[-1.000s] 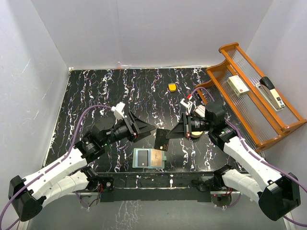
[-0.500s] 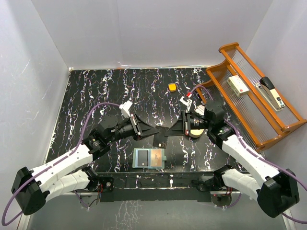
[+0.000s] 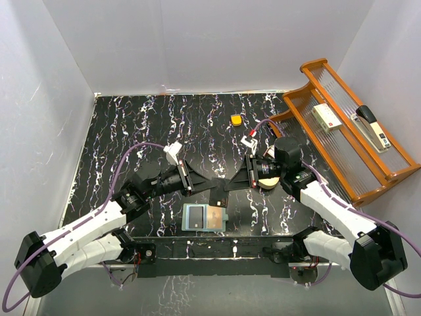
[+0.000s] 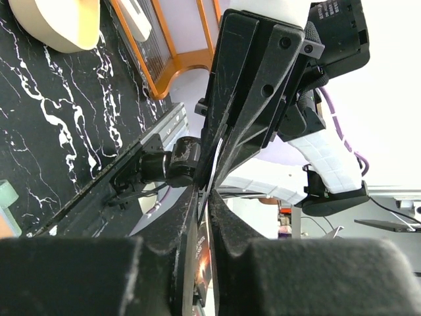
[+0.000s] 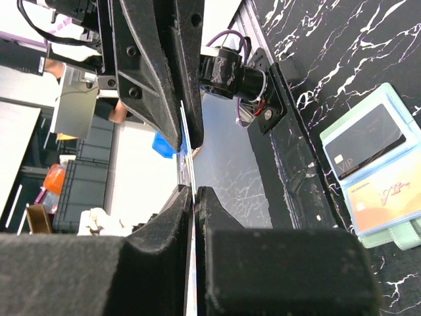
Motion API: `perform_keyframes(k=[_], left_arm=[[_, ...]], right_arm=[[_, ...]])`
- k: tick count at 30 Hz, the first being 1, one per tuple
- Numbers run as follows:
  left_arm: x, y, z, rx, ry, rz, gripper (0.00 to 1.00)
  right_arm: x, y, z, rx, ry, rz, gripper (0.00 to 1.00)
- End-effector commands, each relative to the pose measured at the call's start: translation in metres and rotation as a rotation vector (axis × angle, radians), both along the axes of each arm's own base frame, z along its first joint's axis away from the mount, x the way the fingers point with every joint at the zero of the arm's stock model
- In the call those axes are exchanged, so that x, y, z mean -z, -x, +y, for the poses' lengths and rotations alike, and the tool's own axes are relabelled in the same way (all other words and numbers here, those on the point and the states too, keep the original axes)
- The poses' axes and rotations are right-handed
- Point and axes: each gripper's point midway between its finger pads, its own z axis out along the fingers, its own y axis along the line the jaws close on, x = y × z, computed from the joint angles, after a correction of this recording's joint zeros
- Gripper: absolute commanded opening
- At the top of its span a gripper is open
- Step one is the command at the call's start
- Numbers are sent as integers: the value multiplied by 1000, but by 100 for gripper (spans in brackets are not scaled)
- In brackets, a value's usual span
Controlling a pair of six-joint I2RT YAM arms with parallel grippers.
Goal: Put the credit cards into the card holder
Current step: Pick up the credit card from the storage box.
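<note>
left claw [image 4: 202,193] and right claw [image 5: 193,191] both pinch one dark card [image 4: 203,258].

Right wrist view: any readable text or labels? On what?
"VIP": on the tan card in the card holder.
The dark card beside it: no legible text.
Nothing else in this view can be read.
</note>
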Motion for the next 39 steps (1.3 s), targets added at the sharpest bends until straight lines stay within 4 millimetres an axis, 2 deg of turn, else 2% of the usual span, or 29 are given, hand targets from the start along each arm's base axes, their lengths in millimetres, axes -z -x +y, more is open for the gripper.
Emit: perform_keyframes(k=[1,5,11,14,17,20,23,29,32,39], left_arm=[[-36,14,3,53,89,-103,12],[-52,16,8,35,147,-142,12],[-65,19,3,70,223,-166,0],[-68,20,1,87,242,-176,0],[-67,20,2,82,236,-177,0],[-62,18,6,56,199,-186,0],[-56,17,8,44,161,-189,0],[-53,17,8,48,125,-189,0],[-51,16,8,47,114,-187,0],[-50,18,5,71,116,-176,0]], right_arm=[[-11,4,-2,-41,-25,-120,0],[-17,11,-4,-68,-41,-137,0],[-26,16,-5,-86,-61,-159,0],[-28,17,-6,-87,-67,-159,0],[-28,19,-6,-89,-67,-152,0],[-25,21,-7,-87,-62,-140,7],[-24,22,-8,-83,-59,-136,8],[-28,23,-8,-87,-62,-142,5],[-28,22,-8,-86,-59,-145,0],[-28,18,-6,-82,-67,-147,0]])
